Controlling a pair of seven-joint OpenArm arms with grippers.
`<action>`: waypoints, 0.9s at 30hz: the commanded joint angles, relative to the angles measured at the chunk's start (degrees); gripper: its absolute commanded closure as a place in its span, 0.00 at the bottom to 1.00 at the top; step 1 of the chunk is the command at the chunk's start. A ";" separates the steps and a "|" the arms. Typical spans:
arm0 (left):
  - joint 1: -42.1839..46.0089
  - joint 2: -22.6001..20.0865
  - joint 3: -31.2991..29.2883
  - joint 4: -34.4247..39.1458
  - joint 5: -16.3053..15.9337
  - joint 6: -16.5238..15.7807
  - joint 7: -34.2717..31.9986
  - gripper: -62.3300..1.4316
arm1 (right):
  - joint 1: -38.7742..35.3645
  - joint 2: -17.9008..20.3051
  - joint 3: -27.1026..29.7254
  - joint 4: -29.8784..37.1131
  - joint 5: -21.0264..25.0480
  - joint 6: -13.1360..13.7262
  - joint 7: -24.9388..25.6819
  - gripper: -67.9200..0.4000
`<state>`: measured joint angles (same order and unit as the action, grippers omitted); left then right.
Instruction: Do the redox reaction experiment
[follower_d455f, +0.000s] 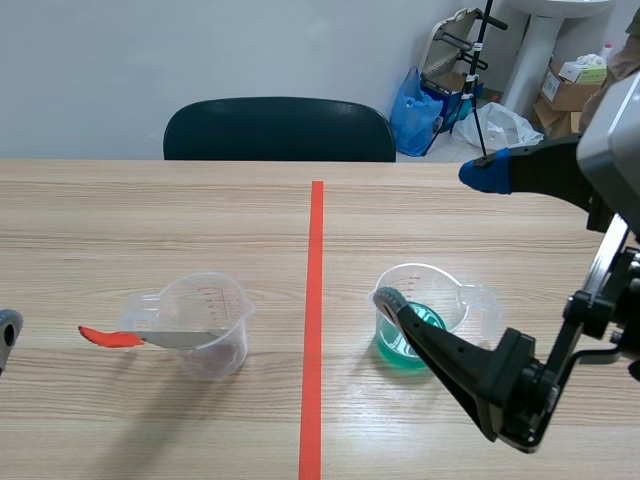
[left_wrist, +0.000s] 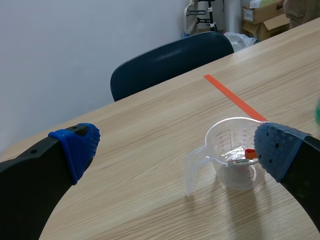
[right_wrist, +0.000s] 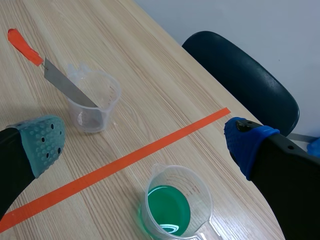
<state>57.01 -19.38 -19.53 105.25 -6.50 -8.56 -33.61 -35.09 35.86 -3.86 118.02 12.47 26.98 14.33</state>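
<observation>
Our right gripper (right_wrist: 144, 142) gapes wide above the cup of green liquid (right_wrist: 172, 205) and grips nothing. Our left gripper (left_wrist: 175, 147) is spread just as wide and is empty; one of its fingers hides part of the clear cup (left_wrist: 227, 150). We count two cups and one red-handled blade (follower_d455f: 165, 338), all toward the table's (follower_d455f: 150, 220) near edge.

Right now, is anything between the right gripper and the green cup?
Nothing visible is. The right gripper hangs open above the green cup, which shows unobstructed between its fingers. The clear cup with the knife in it stands on the far side of the tape line, out of the path.
</observation>
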 joint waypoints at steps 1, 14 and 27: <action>0.46 -1.03 -0.35 0.68 -0.70 0.26 -0.81 0.00 | 0.81 -0.02 0.09 0.55 1.14 -0.20 1.09 0.00; 1.25 -2.75 -0.35 0.68 -3.58 0.26 -0.81 0.00 | 0.81 -0.02 0.09 0.55 1.29 -0.20 1.07 0.00; 1.25 -2.75 -0.35 0.68 -3.58 0.26 -0.81 0.00 | 0.81 -0.02 0.09 0.55 5.40 -0.20 1.09 0.00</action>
<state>57.63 -22.39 -19.53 105.25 -9.69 -8.56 -33.61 -35.09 35.83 -3.86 118.02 17.45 26.98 14.39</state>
